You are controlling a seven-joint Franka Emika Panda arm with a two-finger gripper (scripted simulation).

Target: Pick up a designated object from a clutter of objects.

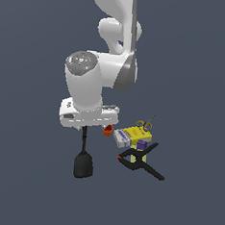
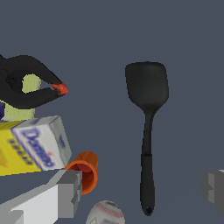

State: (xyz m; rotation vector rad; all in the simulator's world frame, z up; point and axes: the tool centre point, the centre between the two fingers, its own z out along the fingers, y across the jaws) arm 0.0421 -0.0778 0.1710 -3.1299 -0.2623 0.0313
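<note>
Wrist view — spatula [image 2: 147, 113] between fingers [image 2: 70, 192]

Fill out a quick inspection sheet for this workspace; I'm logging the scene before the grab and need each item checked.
Surface: plain dark blue-grey floor, no marks seen.
Job's thing: black spatula lies flat, apart from the pile, handle end between the open fingers.
Clutter: yellow-and-white box, orange cup standing upright, black clamp with orange tips, scissors, purple block, whitish ball, bunched together.
Gripper: gripper open, holding nothing, above the spatula handle.
Cables: nothing seen.
Surroundings: nothing seen beyond the white arm.
</note>
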